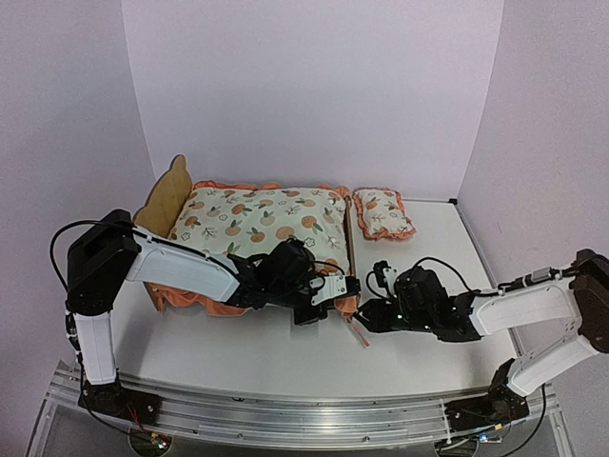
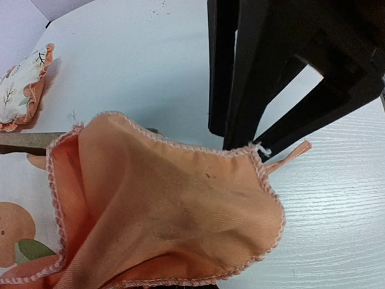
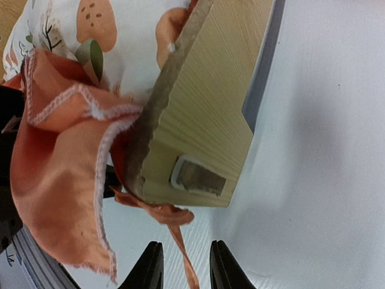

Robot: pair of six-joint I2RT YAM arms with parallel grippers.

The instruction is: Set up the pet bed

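Your right gripper [image 3: 186, 245], fingers spread, faces the pet bed [image 3: 207, 108] just ahead: seemingly light, stiff plywood, so take its board edge, not the soft ruffle [image 3: 54, 180].

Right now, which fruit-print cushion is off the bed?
The small pillow, on the table beside the pet bed; the large mattress cushion lies in it.

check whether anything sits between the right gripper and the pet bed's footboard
Yes. A thin orange ribbon trails from the cushion's orange ruffle down between the fingers of the right gripper, and the ruffle drapes over the near corner of the pet bed footboard.
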